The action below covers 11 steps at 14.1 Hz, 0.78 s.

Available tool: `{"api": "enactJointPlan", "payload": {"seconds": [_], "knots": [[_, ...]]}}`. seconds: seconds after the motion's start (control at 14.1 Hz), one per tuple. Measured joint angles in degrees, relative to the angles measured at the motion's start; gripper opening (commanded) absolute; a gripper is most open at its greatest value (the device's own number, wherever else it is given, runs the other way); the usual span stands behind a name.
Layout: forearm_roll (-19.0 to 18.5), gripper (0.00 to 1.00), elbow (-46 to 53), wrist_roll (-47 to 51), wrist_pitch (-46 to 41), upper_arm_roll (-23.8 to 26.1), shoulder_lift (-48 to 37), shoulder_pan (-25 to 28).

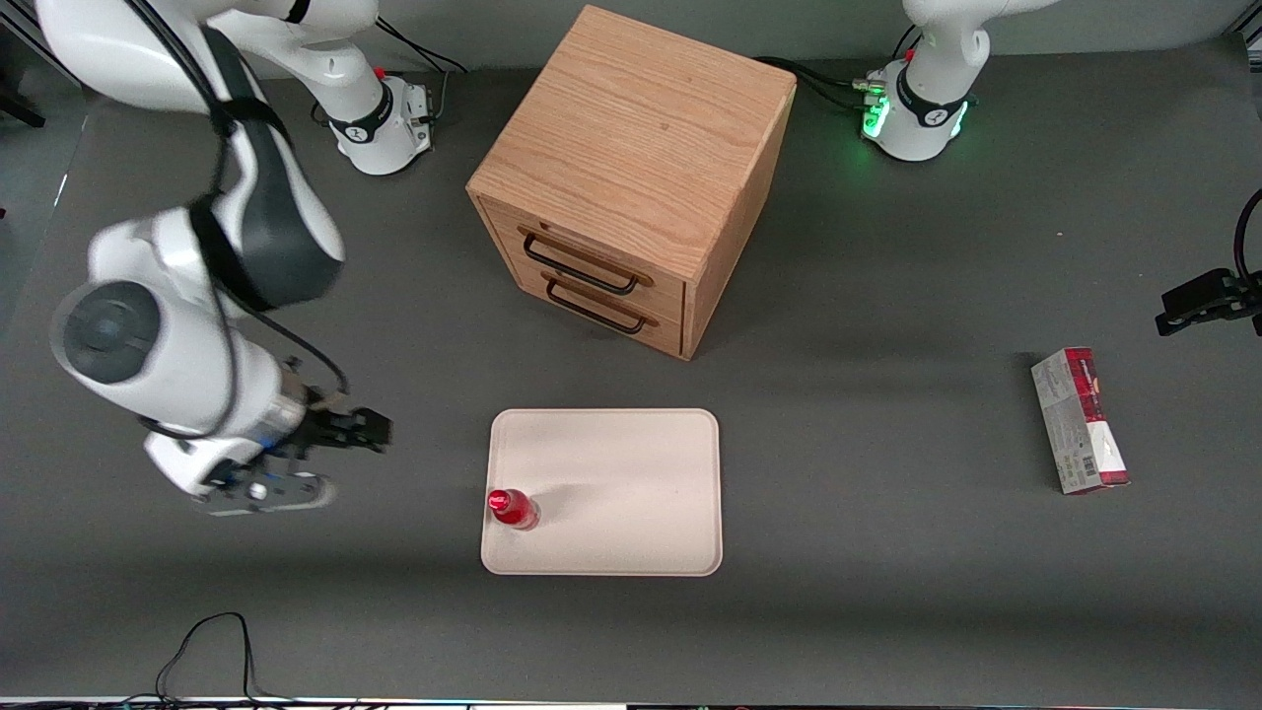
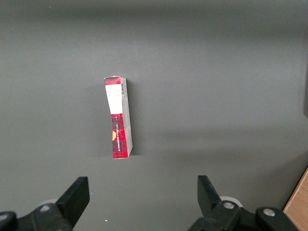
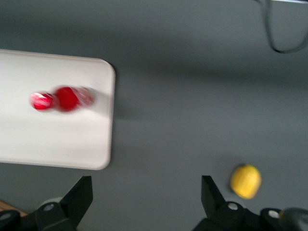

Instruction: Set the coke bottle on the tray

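The small red coke bottle stands upright on the cream tray, close to the tray's edge toward the working arm's end of the table. In the right wrist view the bottle shows on the tray. My right gripper is open and empty, above the bare table beside the tray, apart from the bottle; in its wrist view the gripper has only table between the fingers.
A wooden two-drawer cabinet stands farther from the front camera than the tray. A red-and-grey carton lies toward the parked arm's end. A small yellow object lies on the table near my gripper. A black cable loops at the table's near edge.
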Motion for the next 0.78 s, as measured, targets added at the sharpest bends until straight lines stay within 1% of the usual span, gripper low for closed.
{"api": "enactJointPlan", "payload": {"seconds": [0.14,0.35,0.42,0.57,0.78], "knots": [[1.67,1.00,-7.70,-3.01,-0.21,-3.88,-7.57,-0.25],[6.88,1.00,-17.14,-9.54,-0.39,-10.18,-18.16,-0.29],[7.86,1.00,-19.66,-11.41,-0.65,-12.14,-21.42,-0.34],[8.24,1.00,-23.26,-12.39,-0.92,-13.57,-25.77,-0.38],[8.24,1.00,-24.81,-12.39,-0.88,-13.37,-26.82,0.09]]}}
